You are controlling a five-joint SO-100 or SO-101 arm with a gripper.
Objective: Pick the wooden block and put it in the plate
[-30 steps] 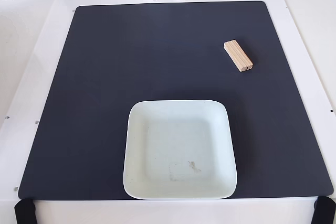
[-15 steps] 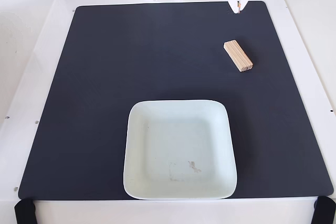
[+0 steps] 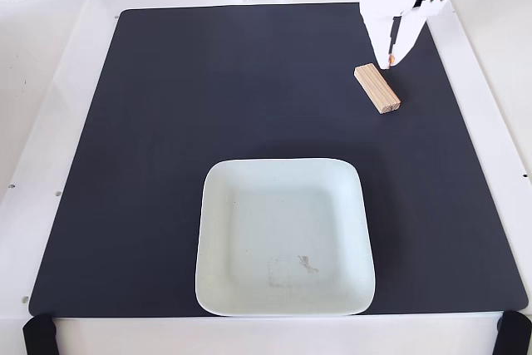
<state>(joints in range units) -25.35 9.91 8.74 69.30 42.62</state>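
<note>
Here we see the white gripper (image 3: 389,61) reaching in from the top right of the fixed view, its two fingers drawn nearly together with only a thin slit between them and nothing held. Its tips hang just above the far end of the wooden block (image 3: 377,89), which lies flat and slanted on the black mat (image 3: 166,139). The plate (image 3: 283,239) sits well apart, near the mat's front edge.

Light-tan wooden block (image 3: 377,88), pale mint-white plate (image 3: 218,276), black mat (image 3: 166,122), white pincer (image 3: 389,61).
</note>
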